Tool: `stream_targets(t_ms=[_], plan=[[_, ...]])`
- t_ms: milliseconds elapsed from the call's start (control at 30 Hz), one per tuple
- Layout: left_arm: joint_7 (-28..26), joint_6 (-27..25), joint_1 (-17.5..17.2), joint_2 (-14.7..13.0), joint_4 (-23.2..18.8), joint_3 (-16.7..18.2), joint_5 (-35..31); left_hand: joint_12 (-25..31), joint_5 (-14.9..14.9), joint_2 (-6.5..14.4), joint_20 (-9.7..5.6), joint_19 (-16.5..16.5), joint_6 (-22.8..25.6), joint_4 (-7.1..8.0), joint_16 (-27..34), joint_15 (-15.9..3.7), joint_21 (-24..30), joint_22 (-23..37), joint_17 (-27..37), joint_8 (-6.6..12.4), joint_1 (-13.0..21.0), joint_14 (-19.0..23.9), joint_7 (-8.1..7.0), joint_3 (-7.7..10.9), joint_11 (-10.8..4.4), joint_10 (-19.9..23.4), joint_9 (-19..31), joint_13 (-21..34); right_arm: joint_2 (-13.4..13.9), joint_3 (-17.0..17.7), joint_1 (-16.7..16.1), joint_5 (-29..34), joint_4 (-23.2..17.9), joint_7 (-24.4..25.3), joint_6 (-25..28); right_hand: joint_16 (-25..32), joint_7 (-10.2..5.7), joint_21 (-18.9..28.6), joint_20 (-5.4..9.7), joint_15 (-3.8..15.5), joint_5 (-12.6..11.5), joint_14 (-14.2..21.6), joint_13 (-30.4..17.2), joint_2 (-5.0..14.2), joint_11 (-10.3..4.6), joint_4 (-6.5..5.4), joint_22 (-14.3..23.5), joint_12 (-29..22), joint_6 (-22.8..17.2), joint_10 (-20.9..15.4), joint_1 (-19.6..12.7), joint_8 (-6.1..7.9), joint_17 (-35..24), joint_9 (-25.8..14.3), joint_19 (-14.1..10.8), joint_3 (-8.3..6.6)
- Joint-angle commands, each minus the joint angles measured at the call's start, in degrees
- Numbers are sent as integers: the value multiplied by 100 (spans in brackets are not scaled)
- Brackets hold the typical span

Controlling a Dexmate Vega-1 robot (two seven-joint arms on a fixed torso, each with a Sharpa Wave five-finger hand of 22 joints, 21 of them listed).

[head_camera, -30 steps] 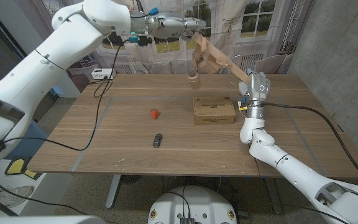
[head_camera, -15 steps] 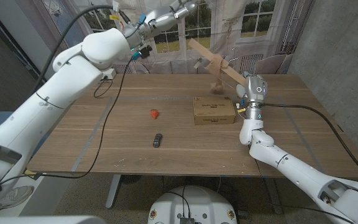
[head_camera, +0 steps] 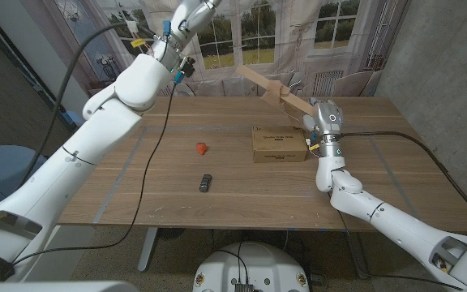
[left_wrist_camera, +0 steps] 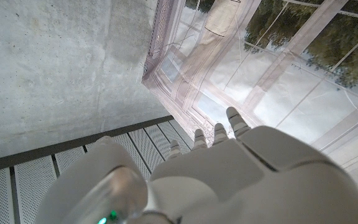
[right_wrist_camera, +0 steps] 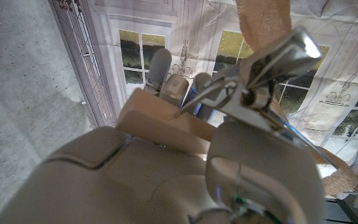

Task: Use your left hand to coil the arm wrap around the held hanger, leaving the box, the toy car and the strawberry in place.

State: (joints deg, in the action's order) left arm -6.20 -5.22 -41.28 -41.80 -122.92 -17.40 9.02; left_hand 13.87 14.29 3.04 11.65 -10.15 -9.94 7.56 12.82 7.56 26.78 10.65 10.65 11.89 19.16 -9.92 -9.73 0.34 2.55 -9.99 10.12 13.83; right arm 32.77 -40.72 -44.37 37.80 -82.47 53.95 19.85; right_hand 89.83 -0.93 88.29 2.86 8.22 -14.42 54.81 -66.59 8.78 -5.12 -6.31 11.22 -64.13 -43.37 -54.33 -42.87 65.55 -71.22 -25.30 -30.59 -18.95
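Observation:
My right hand (head_camera: 320,123) grips one end of a pale wooden hanger (head_camera: 259,79) that slants up and away over the far side of the table. A tan arm wrap (head_camera: 287,89) seems to sit bunched on the hanger near that hand. In the right wrist view the wrap (right_wrist_camera: 263,22) runs past the hanger's metal hook (right_wrist_camera: 260,68) and wooden bar (right_wrist_camera: 160,121). My left hand (head_camera: 191,11) is raised high at the back. Its fingers (left_wrist_camera: 232,118) reach out straight with nothing seen in them. The cardboard box (head_camera: 280,144), strawberry (head_camera: 202,148) and toy car (head_camera: 206,182) lie on the table.
The wooden table (head_camera: 136,191) has bare room on its left half and along its front. A black cable (head_camera: 148,162) hangs from my left arm over the table's left side. A window backdrop (head_camera: 242,32) stands behind the table.
My left arm has swung up and to the left, away from the hanger. The wrap's loose end, which dangled below the hanger, no longer hangs there. Box, strawberry and car have stayed put.

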Motion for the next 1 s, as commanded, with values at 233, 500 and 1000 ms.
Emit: stream_targets(t_ms=[233,500,1000], plan=[[-314,644,-170,141,120,81,195,-6,31,-2,34,-1896,-821,-10,-17,-51,-1,-6,12,-43,-59,-1149,-75,-40,-16,-966,-3,-26,728,-278,-79,302,-899,-1435,222,-12,-18,-18,433,375,-74,-109,-56,3,51,-28,8,23,74,111,112,-7,-22,-36,140,39],[-159,682,-236,83,180,116,416,-17,32,-1,37,-1884,-838,-21,-36,-53,-16,-9,8,-63,-61,-1149,-71,-48,5,-966,-3,-49,981,-326,61,445,-1334,-2664,554,-48,-57,-87,443,360,-148,-408,91,-56,45,-58,-16,170,242,264,156,-39,-18,-107,323,109],[73,739,-197,-24,307,77,608,-25,34,4,37,-1856,-857,-37,-50,-63,-36,-11,3,-85,-63,-1119,-62,-60,31,-948,-3,-83,1354,-266,258,481,-1736,-4292,704,-92,-148,-687,506,360,-511,-1103,512,-172,55,-239,-147,451,522,556,346,-185,-5,-193,543,322]])
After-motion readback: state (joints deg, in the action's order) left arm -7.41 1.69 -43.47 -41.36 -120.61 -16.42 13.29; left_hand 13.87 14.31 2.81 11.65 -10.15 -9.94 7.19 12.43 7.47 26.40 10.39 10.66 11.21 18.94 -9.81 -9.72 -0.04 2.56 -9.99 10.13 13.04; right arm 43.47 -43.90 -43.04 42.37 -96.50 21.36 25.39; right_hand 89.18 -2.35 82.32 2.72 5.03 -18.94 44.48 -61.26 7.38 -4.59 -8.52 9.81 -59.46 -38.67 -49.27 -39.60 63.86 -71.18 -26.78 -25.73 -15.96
